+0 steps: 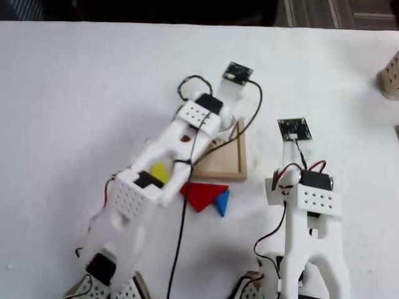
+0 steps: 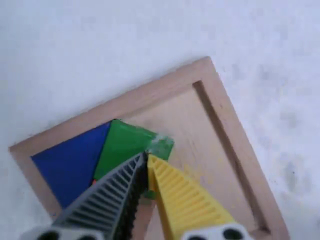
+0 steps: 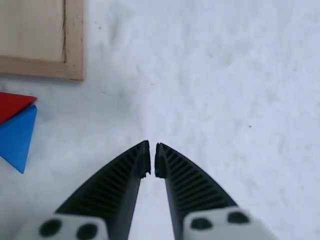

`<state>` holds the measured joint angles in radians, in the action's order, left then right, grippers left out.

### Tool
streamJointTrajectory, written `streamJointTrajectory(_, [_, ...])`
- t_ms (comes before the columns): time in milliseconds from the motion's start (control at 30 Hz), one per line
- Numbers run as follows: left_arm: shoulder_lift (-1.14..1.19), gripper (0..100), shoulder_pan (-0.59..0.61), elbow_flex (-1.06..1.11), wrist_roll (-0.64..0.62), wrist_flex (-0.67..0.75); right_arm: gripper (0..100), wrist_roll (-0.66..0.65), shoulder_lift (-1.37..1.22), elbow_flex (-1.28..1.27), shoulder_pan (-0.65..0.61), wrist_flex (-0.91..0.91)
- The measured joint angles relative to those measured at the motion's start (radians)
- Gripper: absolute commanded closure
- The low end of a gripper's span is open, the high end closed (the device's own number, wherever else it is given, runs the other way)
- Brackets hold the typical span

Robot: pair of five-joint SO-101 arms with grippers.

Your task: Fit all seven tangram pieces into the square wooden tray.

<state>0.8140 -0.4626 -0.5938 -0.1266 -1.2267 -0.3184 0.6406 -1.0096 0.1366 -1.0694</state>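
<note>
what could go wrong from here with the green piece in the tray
1. The left tool, shut with its tips at the green piece, may shove it up onto the blue piece beside it or jam it askew in the tray.
2. That arm's cable hangs close by the red triangle outside the tray; it might drag it away.

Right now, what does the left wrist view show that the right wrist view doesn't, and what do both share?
Left wrist view, not the right: the left gripper shut, tips at a green piece beside a blue piece inside the wooden tray. Right wrist view, not the left: the right gripper shut over the white table, and a red piece touching a blue triangle outside the tray. Both: the wooden tray and the white table.
</note>
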Motion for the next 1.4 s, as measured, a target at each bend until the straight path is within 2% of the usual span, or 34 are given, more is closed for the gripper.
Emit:
streamJointTrajectory(433, [-0.077, 98, 0.005, 0.0, 0.0, -0.183, 97.8, -0.002, 0.002, -0.018, -0.037, 0.018])
streamJointTrajectory(633, [-0.112, 98, 0.075, 0.0, 0.015, -0.218, 97.8, -0.002, 0.002, -0.018, -0.04, 0.02])
streamJointTrajectory(800, [-0.292, 98, 0.13, 0.123, 0.06, -0.21, 97.8, -0.002, 0.002, -0.018, -0.04, 0.02])
streamJointTrajectory(933, [-0.486, 98, 0.181, 0.377, 0.063, -0.087, 97.8, -0.002, 0.002, -0.018, -0.043, 0.02])
streamJointTrajectory(1167, [-0.899, 98, 0.292, 0.951, 0.064, 0.198, 97.8, -0.002, 0.009, -0.044, -0.077, 0.038])
streamJointTrajectory(1400, [-1.092, 98, 0.575, 1.398, 0.064, 0.422, 97.8, -0.006, 0.02, -0.064, -0.176, 0.038])
